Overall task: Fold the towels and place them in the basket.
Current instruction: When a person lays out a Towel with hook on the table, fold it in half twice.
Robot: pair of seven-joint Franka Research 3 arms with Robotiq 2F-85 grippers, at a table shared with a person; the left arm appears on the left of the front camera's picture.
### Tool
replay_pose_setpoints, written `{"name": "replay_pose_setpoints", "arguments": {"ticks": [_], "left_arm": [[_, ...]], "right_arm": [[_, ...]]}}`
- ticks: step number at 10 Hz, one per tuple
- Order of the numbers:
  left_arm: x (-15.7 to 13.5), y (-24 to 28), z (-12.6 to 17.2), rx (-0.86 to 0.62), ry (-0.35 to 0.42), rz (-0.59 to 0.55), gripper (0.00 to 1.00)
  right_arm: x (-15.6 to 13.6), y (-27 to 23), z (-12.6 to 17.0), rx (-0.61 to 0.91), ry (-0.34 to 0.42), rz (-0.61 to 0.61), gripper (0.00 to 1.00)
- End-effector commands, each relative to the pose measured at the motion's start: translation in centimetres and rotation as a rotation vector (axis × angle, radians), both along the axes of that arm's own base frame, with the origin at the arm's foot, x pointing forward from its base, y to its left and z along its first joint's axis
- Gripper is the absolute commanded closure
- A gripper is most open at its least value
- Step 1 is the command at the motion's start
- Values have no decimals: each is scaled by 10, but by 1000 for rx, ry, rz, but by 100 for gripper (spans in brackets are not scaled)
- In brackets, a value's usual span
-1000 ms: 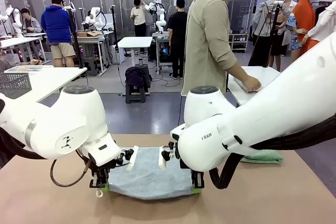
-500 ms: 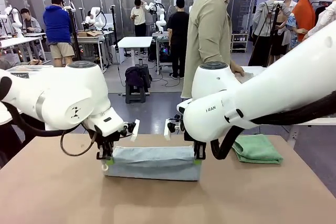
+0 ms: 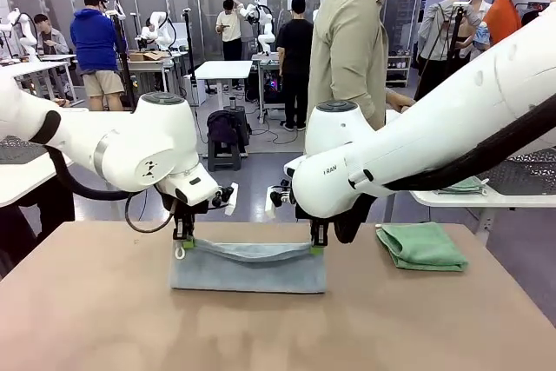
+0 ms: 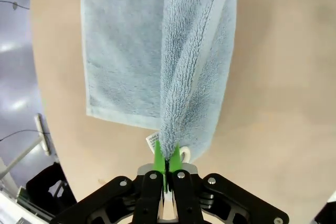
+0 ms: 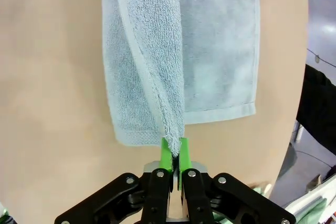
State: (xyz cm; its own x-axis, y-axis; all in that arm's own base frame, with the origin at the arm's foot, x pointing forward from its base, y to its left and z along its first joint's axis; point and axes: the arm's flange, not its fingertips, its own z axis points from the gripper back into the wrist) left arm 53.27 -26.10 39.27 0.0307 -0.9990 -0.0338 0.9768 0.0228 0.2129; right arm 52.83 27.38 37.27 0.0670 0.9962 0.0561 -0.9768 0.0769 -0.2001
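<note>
The left hand is closed on the grey-blue towel. Its green pads pinch one corner of the towel's upper layer, just beside a small white label. The right hand is closed in the same way on the opposite corner. In both wrist views the pinched edge rises as a ridge toward the hand, while the rest of the towel lies flat on the brown table below.

The front view shows what the wrist views cannot. The two hands stand side by side over the far long edge of the towel, and the lifted edge sags a little between them, above the flat layer. It also shows the green towel, folded, lying on the table well apart, on the right hand's side. Beyond the table a person stands, turned sideways.
</note>
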Motion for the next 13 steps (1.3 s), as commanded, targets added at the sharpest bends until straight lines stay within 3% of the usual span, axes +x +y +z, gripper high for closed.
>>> {"name": "replay_pose_setpoints", "arguments": {"ticks": [1,6,7,13], "left_arm": [[10,-6,5,28,9,19,100],[0,0,0,0,0,0,100],[4,-5,0,0,8,-2,97],[58,-7,-25,2,42,-39,97]], "right_arm": [[9,1,2,-26,-12,-4,100],[6,0,0,-5,-7,3,100],[7,2,1,-11,-8,13,94],[56,3,-22,5,-44,22,94]]}}
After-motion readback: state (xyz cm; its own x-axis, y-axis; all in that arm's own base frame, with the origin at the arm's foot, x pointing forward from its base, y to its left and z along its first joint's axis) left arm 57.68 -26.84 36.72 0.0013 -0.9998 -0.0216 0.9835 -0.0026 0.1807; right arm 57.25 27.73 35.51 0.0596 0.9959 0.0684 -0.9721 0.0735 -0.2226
